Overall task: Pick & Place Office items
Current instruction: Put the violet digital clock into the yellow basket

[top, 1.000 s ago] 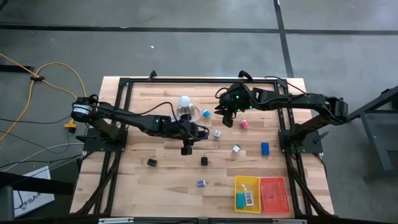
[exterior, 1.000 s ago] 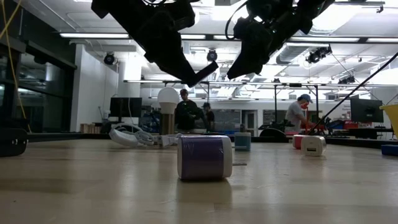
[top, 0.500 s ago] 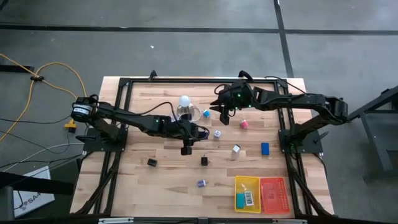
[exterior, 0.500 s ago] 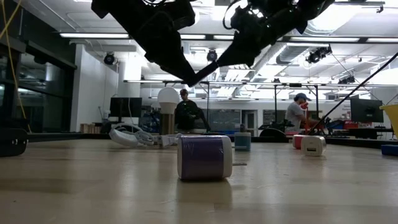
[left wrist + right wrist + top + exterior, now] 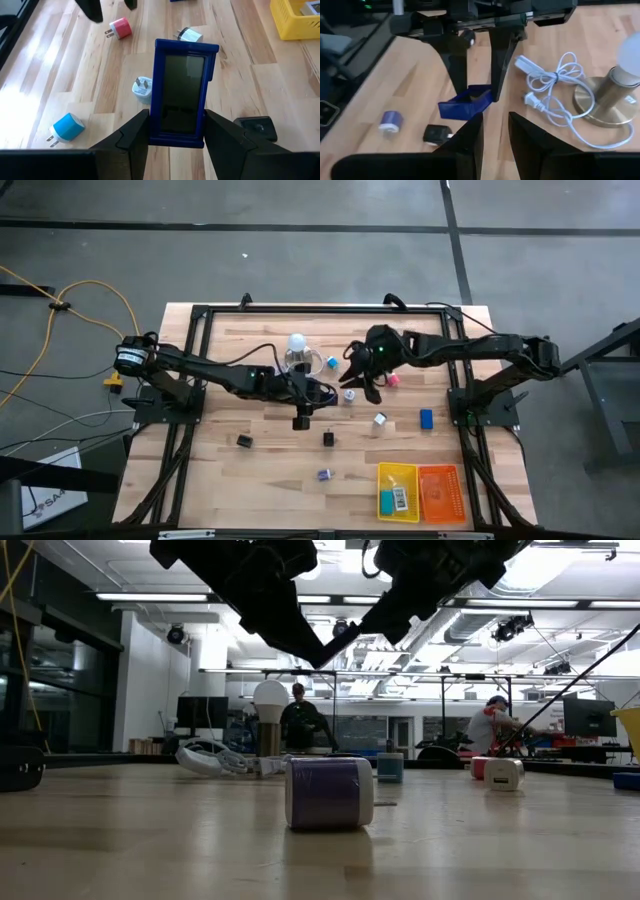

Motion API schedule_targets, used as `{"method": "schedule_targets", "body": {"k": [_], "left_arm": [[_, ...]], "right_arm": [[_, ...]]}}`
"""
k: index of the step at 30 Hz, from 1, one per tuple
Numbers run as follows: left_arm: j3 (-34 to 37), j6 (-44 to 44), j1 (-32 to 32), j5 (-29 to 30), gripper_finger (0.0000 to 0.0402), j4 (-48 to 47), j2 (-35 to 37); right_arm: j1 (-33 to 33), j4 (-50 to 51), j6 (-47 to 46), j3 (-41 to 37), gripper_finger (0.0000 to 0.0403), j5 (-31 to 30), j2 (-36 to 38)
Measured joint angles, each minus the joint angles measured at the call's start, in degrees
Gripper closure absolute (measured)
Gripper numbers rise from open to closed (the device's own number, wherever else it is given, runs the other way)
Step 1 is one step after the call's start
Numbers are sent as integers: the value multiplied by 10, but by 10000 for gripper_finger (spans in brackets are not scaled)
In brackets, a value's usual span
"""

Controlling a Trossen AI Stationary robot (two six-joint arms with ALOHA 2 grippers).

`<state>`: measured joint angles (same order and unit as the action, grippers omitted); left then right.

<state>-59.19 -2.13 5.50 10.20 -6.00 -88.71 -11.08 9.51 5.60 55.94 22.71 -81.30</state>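
Right end effector [image 5: 357, 380] shifted beside held blue block [image 5: 181, 92].

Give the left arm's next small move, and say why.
Probably hold the left tool still. It is shut on the blue-framed, dark-faced rectangular block, clear of the wooden table, and the right tool hangs close beside it, so staying put for it to take the block looks wise.

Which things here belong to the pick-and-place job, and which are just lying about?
Job: blue box held in the left gripper; pink plug; blue plug; white plug; black piece; purple plug; blue block.
Lying about: ball-topped lamp; its looped white cord.
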Motion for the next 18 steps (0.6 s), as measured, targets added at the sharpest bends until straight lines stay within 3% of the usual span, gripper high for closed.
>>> {"method": "schedule_targets", "body": {"k": [4,10,18], "left_arm": [[0,0,0,0,242,0,0],[0,0,0,-1,242,0,0],[0,0,0,-2,242,0,0]], "right_arm": [[23,-3,1,0,325,-35,0],[44,1,34,0,325,-42,0],[65,19,35,0,315,-110,0]]}}
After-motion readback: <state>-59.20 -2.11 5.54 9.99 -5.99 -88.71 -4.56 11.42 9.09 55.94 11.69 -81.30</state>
